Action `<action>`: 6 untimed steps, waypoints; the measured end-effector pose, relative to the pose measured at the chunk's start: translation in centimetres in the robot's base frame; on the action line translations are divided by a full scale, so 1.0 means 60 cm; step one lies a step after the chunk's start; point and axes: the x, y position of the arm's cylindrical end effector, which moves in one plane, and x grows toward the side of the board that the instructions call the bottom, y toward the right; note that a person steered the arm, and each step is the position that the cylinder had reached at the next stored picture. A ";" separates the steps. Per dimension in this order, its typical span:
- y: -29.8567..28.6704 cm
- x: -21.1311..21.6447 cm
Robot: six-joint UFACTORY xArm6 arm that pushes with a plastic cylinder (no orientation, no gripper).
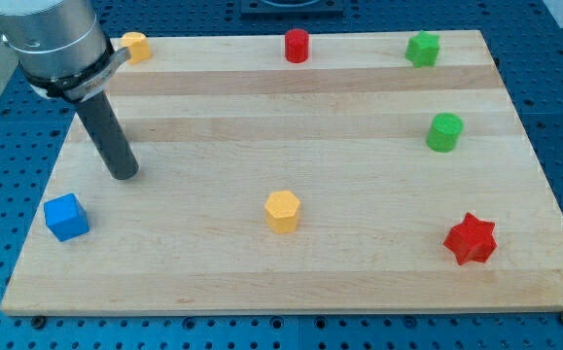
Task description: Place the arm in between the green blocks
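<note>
My tip (pixel 124 175) sits above the blue cube (pixel 66 217), well apart from both green blocks (pixel 422 49) (pixel 444 132)

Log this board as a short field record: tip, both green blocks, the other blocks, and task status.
tip: my tip rests on the wooden board at the view's left, above the blue cube
green blocks: green star at top right; green cylinder below it
others: red cylinder, yellow block at top left, yellow hexagon, red star
status: tip far left of the green pair, not yet between them
</note>
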 end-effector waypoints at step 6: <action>0.728 -0.207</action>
